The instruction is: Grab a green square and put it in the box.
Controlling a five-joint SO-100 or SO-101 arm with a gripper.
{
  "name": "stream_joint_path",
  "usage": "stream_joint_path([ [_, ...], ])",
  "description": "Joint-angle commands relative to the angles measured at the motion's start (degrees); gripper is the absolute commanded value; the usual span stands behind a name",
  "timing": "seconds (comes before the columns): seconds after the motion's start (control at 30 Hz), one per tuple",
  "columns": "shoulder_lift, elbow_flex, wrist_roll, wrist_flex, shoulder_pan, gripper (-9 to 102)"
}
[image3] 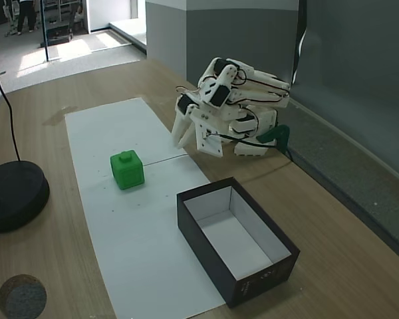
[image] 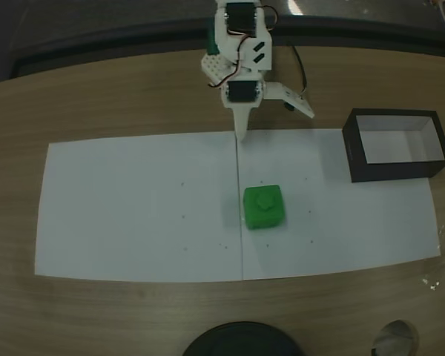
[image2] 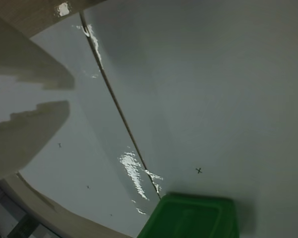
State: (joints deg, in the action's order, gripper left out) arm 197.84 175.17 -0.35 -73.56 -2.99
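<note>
The green square (image: 263, 206) sits on white paper, stud upward, near the seam between two sheets. It also appears at the bottom edge of the wrist view as the green square (image2: 193, 218), and in the other fixed view as the green square (image3: 127, 169). The box (image: 354, 152), black outside and white inside, stands at the paper's right end with nothing in it; the other fixed view has the box (image3: 206, 234) in the foreground. My gripper (image: 241, 133) is folded back near the arm's base, well short of the square. The gripper (image2: 69, 95) holds nothing, its jaws almost touching. It points down at the paper's edge, gripper (image3: 178, 141).
White paper (image: 133, 208) covers the middle of the wooden table. A black round base (image3: 13, 193) with a cable stands on the side of the paper away from the arm, beside a small grey disc (image3: 21, 296). A dark wall runs behind the arm.
</note>
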Motion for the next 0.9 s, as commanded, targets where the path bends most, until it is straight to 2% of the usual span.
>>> stream_joint_path([
  [0.0, 1.3, -3.3, 0.1, -0.6, 0.3, 0],
  [0.67, 1.3, -3.3, -0.2, -0.6, 0.4, 0],
  [0.73, 1.4, -2.6, 0.1, 2.1, 0.9, 0],
  [0.87, 1.4, -0.8, -0.4, 12.9, -2.0, 0],
])
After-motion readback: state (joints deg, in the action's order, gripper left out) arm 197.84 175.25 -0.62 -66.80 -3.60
